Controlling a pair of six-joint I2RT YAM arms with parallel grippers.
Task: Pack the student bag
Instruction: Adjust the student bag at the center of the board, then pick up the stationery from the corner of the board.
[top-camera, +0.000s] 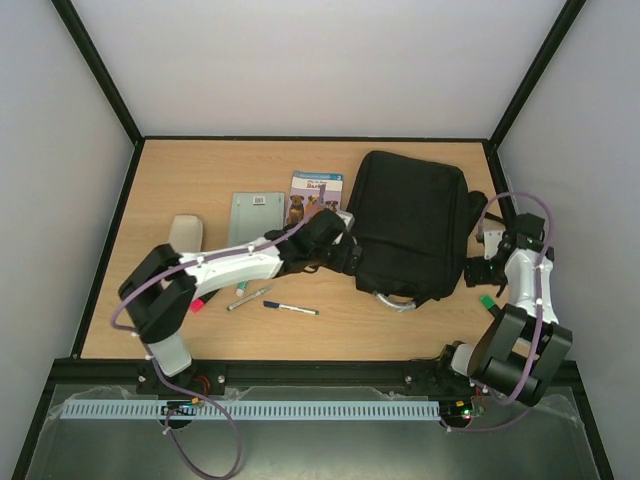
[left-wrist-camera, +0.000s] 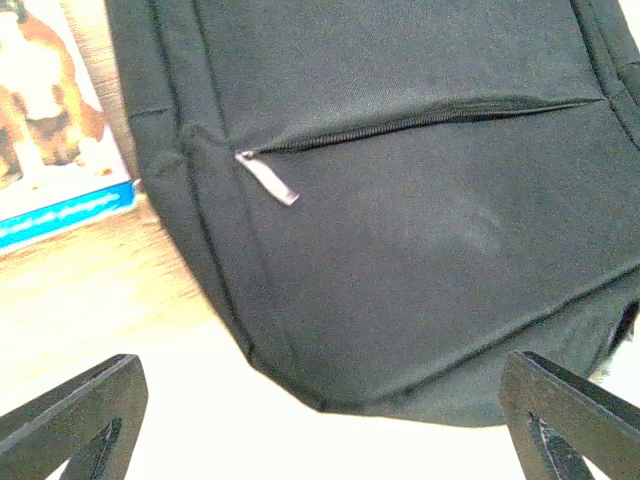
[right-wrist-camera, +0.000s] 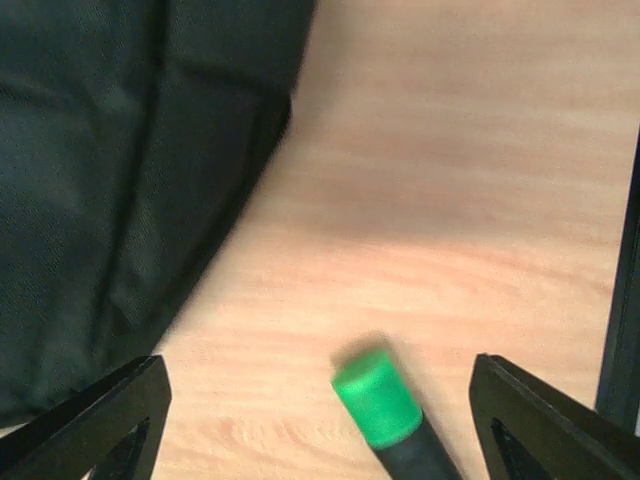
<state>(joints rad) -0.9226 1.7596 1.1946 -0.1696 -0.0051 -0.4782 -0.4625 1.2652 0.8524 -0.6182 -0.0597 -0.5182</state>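
Observation:
The student bag (top-camera: 410, 225) is a large black backpack lying flat at the right middle of the table, its grey curved handle (top-camera: 395, 300) toward me. My left gripper (top-camera: 345, 255) hangs open at the bag's left side. In the left wrist view the bag (left-wrist-camera: 400, 200) fills the frame, with a closed zip and its silver pull (left-wrist-camera: 266, 179); the left gripper (left-wrist-camera: 320, 410) holds nothing. My right gripper (top-camera: 487, 262) stands open just right of the bag. In the right wrist view the right gripper (right-wrist-camera: 320, 400) is open over a green-capped marker (right-wrist-camera: 378, 405), with the bag's edge (right-wrist-camera: 100, 180) on the left.
A book with dogs on its cover (top-camera: 316, 192), a grey pad (top-camera: 255, 217) and a beige object (top-camera: 186, 232) lie left of the bag. Two pens (top-camera: 248, 298) (top-camera: 291, 308) and a small pink item (top-camera: 197, 304) rest near the front. The green-capped marker (top-camera: 487, 302) lies at the right.

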